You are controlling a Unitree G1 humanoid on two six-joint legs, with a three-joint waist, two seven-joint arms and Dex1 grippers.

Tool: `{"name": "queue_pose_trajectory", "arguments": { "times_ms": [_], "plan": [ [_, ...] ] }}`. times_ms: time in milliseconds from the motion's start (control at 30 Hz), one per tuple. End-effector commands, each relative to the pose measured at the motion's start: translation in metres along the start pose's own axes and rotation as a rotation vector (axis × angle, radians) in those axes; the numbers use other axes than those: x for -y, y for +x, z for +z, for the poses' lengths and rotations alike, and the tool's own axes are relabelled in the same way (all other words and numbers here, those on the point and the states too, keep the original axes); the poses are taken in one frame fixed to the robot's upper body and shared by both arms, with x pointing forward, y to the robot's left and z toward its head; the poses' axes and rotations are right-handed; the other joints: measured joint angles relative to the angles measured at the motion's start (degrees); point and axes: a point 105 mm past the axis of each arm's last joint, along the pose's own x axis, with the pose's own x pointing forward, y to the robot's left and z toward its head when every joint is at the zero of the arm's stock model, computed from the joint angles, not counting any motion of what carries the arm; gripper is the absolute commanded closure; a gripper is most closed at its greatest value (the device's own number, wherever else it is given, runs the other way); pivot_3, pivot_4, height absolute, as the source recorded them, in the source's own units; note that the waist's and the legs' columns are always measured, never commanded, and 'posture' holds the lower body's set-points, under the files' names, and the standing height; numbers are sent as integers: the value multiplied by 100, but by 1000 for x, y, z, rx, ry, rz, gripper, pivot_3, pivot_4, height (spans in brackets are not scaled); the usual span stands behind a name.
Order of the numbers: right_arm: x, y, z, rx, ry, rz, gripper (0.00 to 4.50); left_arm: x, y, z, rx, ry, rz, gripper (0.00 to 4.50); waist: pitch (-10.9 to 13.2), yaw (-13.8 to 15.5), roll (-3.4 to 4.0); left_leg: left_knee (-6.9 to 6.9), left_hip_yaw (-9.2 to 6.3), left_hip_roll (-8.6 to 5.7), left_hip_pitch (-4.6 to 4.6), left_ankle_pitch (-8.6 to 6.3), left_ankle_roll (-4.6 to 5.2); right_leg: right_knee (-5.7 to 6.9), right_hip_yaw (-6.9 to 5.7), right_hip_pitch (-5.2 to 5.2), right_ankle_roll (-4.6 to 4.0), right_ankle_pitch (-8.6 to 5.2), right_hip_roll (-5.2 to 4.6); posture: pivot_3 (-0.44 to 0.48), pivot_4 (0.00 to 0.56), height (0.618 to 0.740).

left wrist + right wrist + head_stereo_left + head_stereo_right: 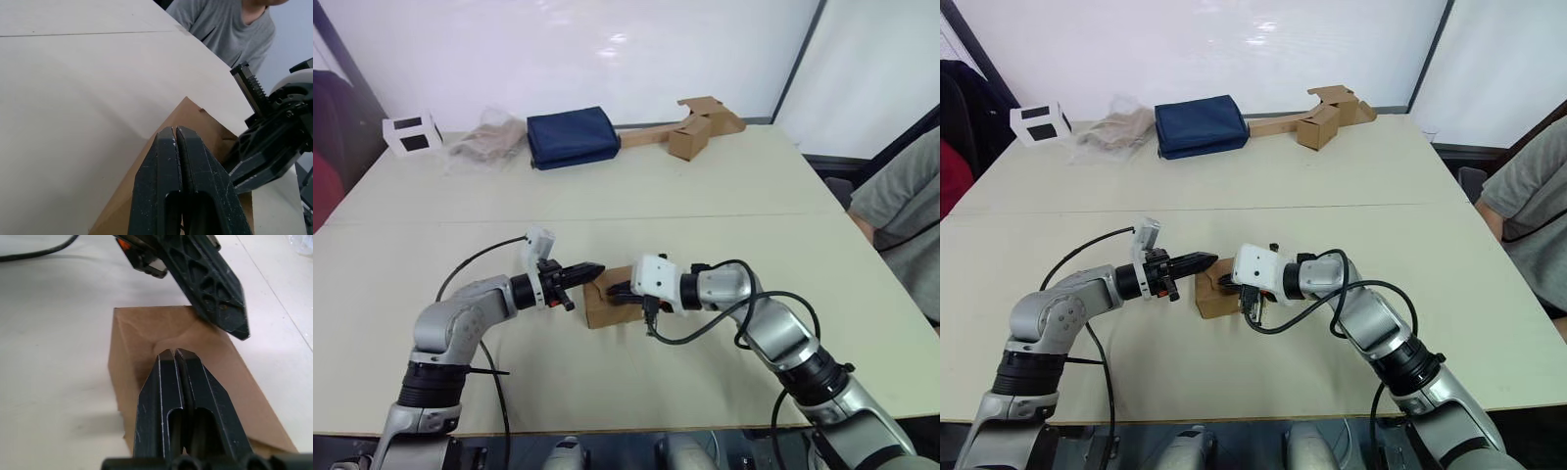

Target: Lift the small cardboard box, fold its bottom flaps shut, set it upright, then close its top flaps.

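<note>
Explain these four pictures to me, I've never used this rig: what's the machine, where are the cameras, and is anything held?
It is a two-armed humanoid robot. Two pictures look down from its head; the other two look along each claw from the wrist. Both the left claw and right claw are shut, tips meeting over the small cardboard box, which sits on the table; neither holds it. At the far edge lie a white box, a blue bag and other cardboard. A person sits on the right.
</note>
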Motion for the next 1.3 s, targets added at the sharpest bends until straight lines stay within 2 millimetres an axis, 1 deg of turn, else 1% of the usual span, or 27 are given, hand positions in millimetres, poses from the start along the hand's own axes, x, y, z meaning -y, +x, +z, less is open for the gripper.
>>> {"name": "queue_pose_trajectory", "arguments": {
  "times_ms": [33, 233, 333, 767, 867, 1000, 1133, 1300],
  "plan": [
    [4, -3, 1, 1, 13, -8, 4500, 2, -4, 7, 29, 11, -5, 4449, 0, 4, 0, 0, 0, 0, 0, 0, 0, 0, 0, 1, 0, 0, 0, 0, 150, 740],
    [-1, -13, 19, 69, 34, 29, 4500, 2, -4, 7, 28, 15, -6, 4449, 0, 4, 0, 0, 0, 0, 0, 0, 0, 0, 0, 1, 0, 0, -1, 0, 150, 740],
    [-2, -13, 20, 72, 41, 35, 4500, 2, -4, 6, 28, 15, -9, 4449, 0, 2, 0, 0, 0, 0, 0, 0, 0, 0, 0, 1, 0, 0, -1, 0, 150, 740],
    [-4, -10, 14, 52, 34, 39, 4500, 2, -4, 10, 53, 3, -8, 4449, 0, 1, 0, 0, 0, 0, 0, 0, 0, 0, 0, 1, 0, 0, 0, 0, 150, 740],
    [-4, -10, 11, 29, 5, 38, 4500, 2, -3, 11, 65, -12, -7, 4449, 0, 1, 0, 0, 0, 0, 0, 0, 0, 0, 0, 1, 0, 0, 0, 0, 150, 740],
    [-3, -10, 13, 35, -6, 28, 4500, 4, -2, 9, 49, -5, -13, 4449, 0, 1, 0, 0, 0, 0, 0, 0, 0, -1, 0, 1, 0, 0, -1, 0, 150, 740],
    [-2, -8, 6, 2, -19, 22, 4500, 5, -1, 7, 46, -11, -15, 4449, 0, 2, 0, 0, 0, 0, 0, 0, 0, -1, 0, 1, 0, 0, -1, 0, 150, 740],
    [4, -3, -4, -50, -57, -15, 4500, 5, 0, 7, 46, -19, -18, 4449, 0, 3, 0, 0, 0, 0, 0, 0, 0, 0, 0, 1, 0, 0, -1, 0, 150, 740]
  ]
}}
